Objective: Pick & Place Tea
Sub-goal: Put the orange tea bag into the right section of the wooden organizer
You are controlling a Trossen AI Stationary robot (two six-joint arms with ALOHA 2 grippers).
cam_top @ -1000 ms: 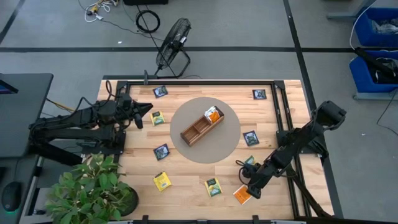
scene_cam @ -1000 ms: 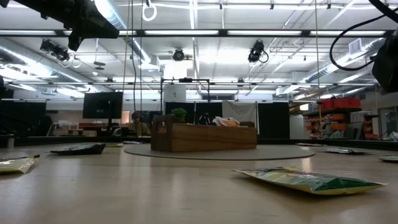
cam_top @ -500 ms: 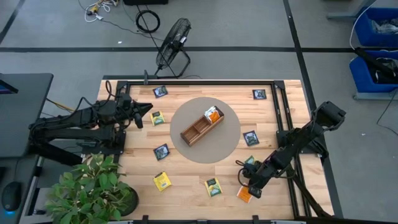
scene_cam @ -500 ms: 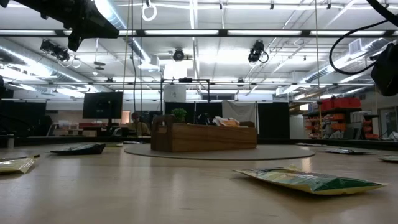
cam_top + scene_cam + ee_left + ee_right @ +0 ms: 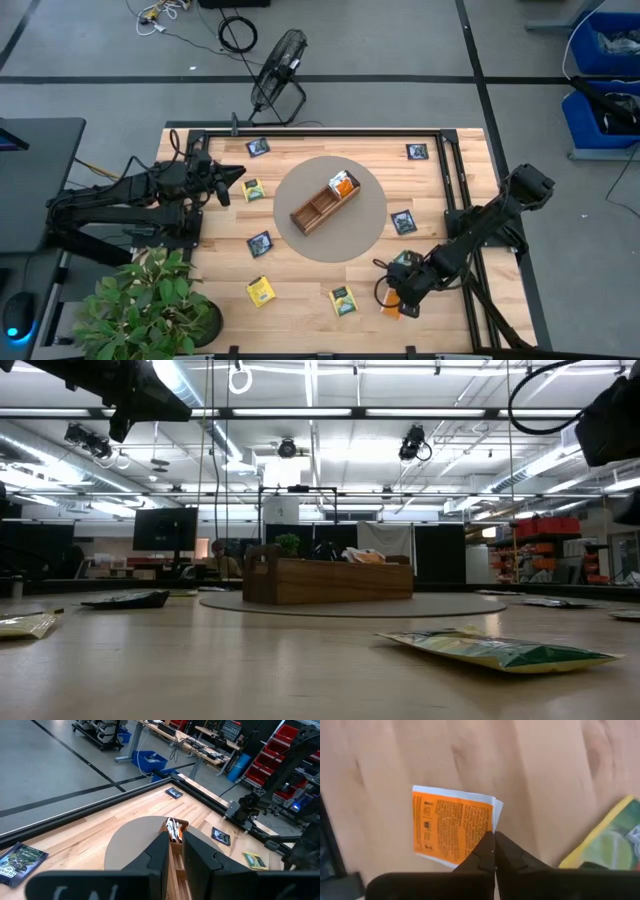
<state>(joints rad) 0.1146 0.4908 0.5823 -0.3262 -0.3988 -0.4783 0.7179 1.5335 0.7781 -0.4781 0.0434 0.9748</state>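
Small flat tea packets lie scattered on the wooden table: navy ones (image 5: 258,147) (image 5: 417,151) (image 5: 403,221), yellow ones (image 5: 253,189) (image 5: 260,291), and a green one (image 5: 402,258). An orange-and-white packet (image 5: 452,827) is near the table's front right, with my right gripper (image 5: 398,300) shut on it. The brown wooden tray (image 5: 325,203) stands on a round grey mat (image 5: 300,245) and holds an orange packet (image 5: 343,184) in its far compartment. My left gripper (image 5: 235,175) hovers over the table's left far part, a narrow gap between its fingers (image 5: 172,851), holding nothing. My right gripper pinches the orange-and-white packet at one edge near a corner (image 5: 490,834), only at the free ends of its two fingers. The fingers come steeply from above. The packet reaches away from the fingertips with its printed face up; whether its other end lies on the table I cannot tell.
A green-yellow packet (image 5: 342,300) lies left of my right gripper, and it shows close by in the low view (image 5: 500,650). A potted plant (image 5: 150,305) stands at the near left corner. A black frame (image 5: 455,200) runs along the table's right side.
My right gripper has shut on the orange-and-white packet, then risen a little and rolled at the wrist. The packet has shifted slightly toward the table's far side and is now more hidden under the gripper.
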